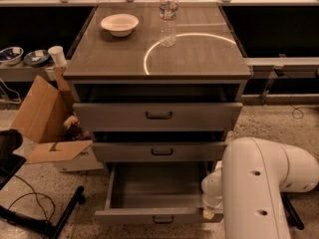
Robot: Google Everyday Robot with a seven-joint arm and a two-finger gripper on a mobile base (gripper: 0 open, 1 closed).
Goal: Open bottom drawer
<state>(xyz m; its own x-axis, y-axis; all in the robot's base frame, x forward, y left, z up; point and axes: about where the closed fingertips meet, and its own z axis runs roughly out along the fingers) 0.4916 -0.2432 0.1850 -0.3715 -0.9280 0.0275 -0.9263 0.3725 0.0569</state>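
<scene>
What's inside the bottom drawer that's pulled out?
The bottom drawer shows only a bare grey floor, with nothing lying on it that I can see. The robot's white arm covers the right front corner, where the claw sits, so that corner is hidden.
</scene>
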